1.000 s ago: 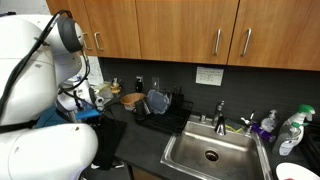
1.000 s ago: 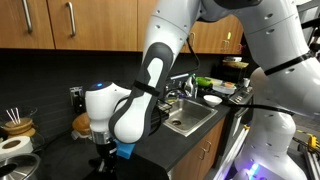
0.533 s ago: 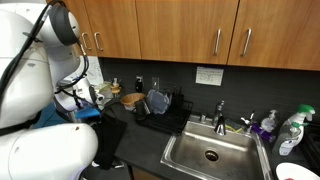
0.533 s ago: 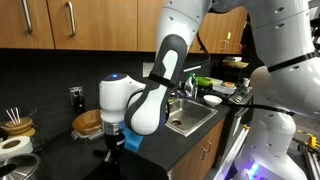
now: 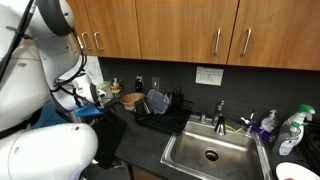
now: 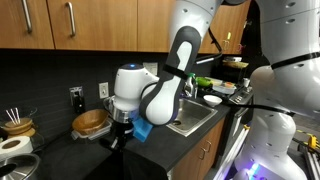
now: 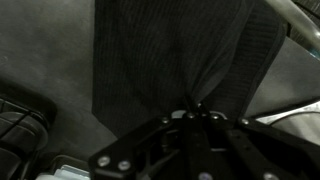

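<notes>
Wrist view: we see the tool (image 7: pixel 196 108) pressed together, pinching one bunched edge of a dark grey cloth (image 7: pixel 170 50), which fans out over the dark bench (image 7: pixel 40 60).

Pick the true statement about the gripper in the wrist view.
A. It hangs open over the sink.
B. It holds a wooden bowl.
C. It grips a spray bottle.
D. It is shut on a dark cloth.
D: in the wrist view the gripper is pinched shut on the dark cloth, whose fabric bunches into folds right at the fingertips.
</notes>
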Controlling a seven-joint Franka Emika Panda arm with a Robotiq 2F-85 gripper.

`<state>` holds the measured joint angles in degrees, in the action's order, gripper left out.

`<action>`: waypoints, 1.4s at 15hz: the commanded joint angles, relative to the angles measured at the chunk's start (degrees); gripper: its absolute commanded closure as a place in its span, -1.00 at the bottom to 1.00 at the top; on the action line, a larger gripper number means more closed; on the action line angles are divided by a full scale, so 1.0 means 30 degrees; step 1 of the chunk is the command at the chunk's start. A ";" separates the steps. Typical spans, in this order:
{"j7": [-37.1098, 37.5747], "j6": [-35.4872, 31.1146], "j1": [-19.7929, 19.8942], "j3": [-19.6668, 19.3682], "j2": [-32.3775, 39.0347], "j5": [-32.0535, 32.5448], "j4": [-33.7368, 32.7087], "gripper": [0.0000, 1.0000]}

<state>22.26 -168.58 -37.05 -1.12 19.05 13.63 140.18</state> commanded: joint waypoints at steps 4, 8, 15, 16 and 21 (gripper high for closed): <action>0.0257 -0.2612 0.0177 -0.0951 -0.2426 0.0146 0.2926 0.98; 0.0163 -0.4277 0.0373 -0.1509 -0.3363 0.0016 0.4371 0.98; -0.0129 -0.6399 0.0815 -0.1935 -0.4307 0.0111 0.6104 0.98; -0.0188 -0.6784 0.1147 -0.1729 -0.4328 0.0197 0.6313 0.98; 0.0290 -0.8083 0.3737 -0.0037 -0.3629 0.1062 0.6270 0.98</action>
<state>21.01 -190.74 -30.88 -4.00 7.97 12.44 159.01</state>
